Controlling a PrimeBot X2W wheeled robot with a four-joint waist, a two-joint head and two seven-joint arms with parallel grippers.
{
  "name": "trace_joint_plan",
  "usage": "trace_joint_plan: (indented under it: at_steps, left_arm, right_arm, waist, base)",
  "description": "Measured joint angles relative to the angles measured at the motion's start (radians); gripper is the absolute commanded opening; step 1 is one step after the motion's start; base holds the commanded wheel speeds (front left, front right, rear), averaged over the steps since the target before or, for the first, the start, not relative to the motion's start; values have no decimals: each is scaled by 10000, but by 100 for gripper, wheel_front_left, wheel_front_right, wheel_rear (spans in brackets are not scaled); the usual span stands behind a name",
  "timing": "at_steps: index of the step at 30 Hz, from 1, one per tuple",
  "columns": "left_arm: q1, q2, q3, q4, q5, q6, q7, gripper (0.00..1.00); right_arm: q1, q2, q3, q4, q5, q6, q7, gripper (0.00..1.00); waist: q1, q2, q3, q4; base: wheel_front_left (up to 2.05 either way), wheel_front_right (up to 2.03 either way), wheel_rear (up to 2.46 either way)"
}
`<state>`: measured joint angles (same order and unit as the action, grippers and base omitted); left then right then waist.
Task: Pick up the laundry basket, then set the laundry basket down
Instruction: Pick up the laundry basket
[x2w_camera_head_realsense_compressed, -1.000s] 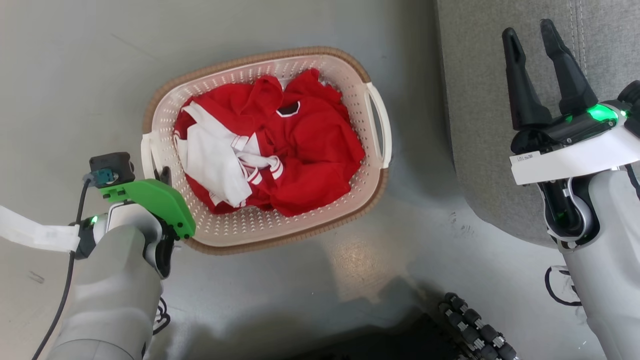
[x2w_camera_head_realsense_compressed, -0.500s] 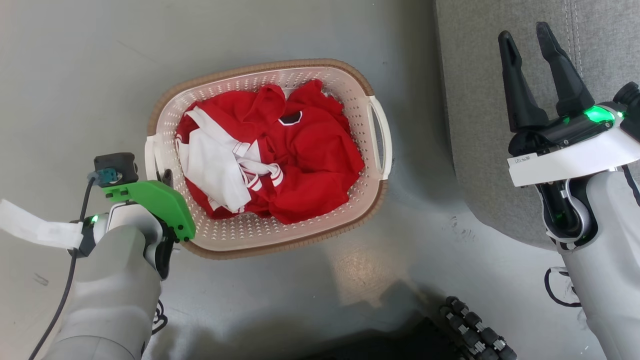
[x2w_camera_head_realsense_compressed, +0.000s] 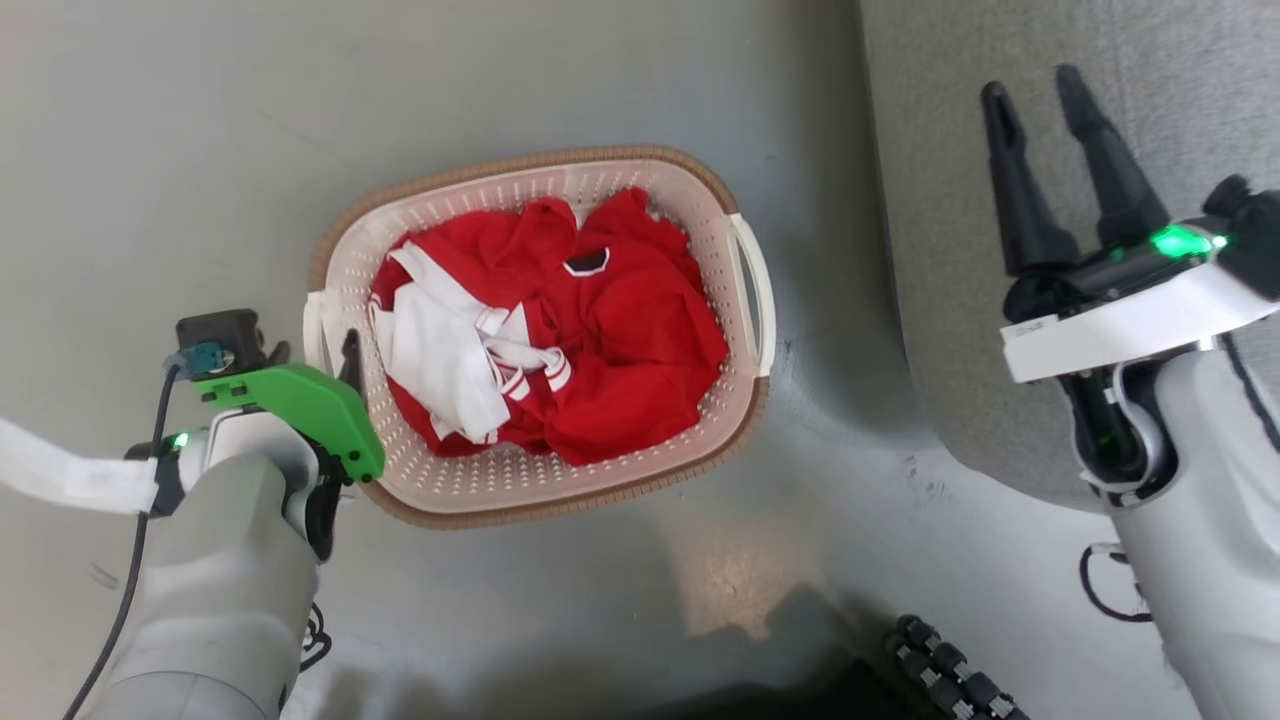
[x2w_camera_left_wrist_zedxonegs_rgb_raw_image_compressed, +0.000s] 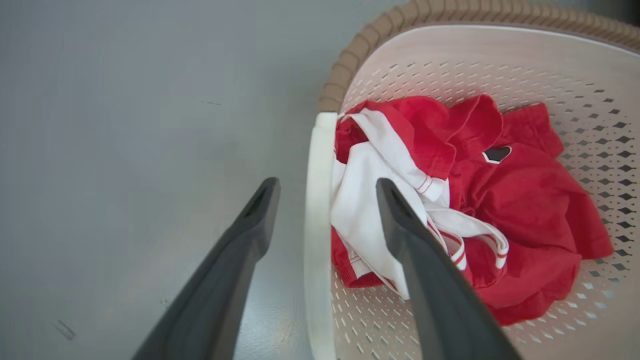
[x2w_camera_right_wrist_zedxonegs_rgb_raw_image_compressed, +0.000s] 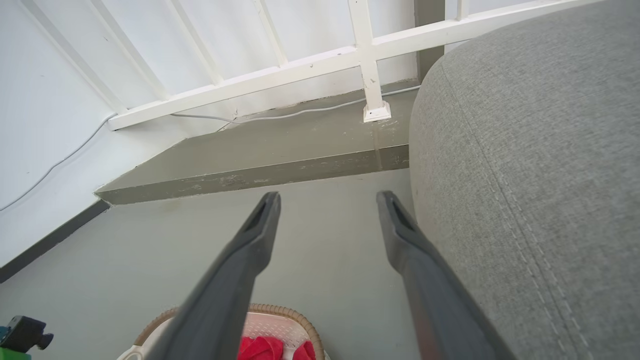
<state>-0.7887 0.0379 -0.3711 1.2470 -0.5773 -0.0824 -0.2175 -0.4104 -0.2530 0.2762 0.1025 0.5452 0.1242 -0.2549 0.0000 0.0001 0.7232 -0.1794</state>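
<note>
The laundry basket (x2w_camera_head_realsense_compressed: 500, 478) is seen on the grey floor (x2w_camera_head_realsense_compressed: 150, 150), slightly left of centre in the head view, its brown woven-look rim (x2w_camera_head_realsense_compressed: 560, 512) broken by the white handles at either end. Inside, a red garment (x2w_camera_head_realsense_compressed: 630, 340) is heaped across the middle and right, with a white garment (x2w_camera_head_realsense_compressed: 440, 360) bunched toward the left.

The left gripper (x2w_camera_left_wrist_zedxonegs_rgb_raw_image_compressed: 327, 185) is placed right at the basket's left handle (x2w_camera_left_wrist_zedxonegs_rgb_raw_image_compressed: 317, 225). In the left wrist view the white handle is caught between the two dark fingers: one finger (x2w_camera_left_wrist_zedxonegs_rgb_raw_image_compressed: 250, 235) is held outside the basket, over bare floor, and the other finger (x2w_camera_left_wrist_zedxonegs_rgb_raw_image_compressed: 415, 240) is set inside the wall, over the white garment. The jaws are spread wide, not clenched. A clear strip of floor is visible between the outer finger and the handle, and whether the inner finger is touching the cloth cannot be told. In the head view, most of this gripper is covered by its green wrist plate (x2w_camera_head_realsense_compressed: 310, 410).

The right gripper (x2w_camera_head_realsense_compressed: 1031, 82) is held well apart from the basket, up at the right over the grey upholstered seat (x2w_camera_head_realsense_compressed: 930, 250). Its jaws are parted too, and nothing is held between them. The right handle (x2w_camera_head_realsense_compressed: 752, 290) is left untouched. In the right wrist view a white railing (x2w_camera_right_wrist_zedxonegs_rgb_raw_image_compressed: 365, 55) and a raised step (x2w_camera_right_wrist_zedxonegs_rgb_raw_image_compressed: 260, 165) are seen beyond the fingers.
</note>
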Motion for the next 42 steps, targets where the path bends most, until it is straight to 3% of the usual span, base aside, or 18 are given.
trace_joint_plan:
  at_steps: [12, 21, 42]
  left_arm:
    - [452, 36, 140, -915, 19, 119, -357, 100]
    - [1088, 38, 842, -3480, 474, 221, -355, 100]
    - [4376, 10, 1870, -7390, 1712, 387, -355, 100]
  right_arm:
    - [132, 84, -35, 433, -38, 0, 0, 100]
    - [369, 111, 10, 614, -205, 0, 2, 100]
    - [1873, 324, -222, 1133, -715, 0, 2, 100]
  waist:
    - [0, 0, -1335, 92]
    - [0, 0, -2501, 387]
    - [-1, 0, -5366, 893]
  base:
    - [0, 0, 0]
    - [0, 0, 0]
    - [0, 0, 0]
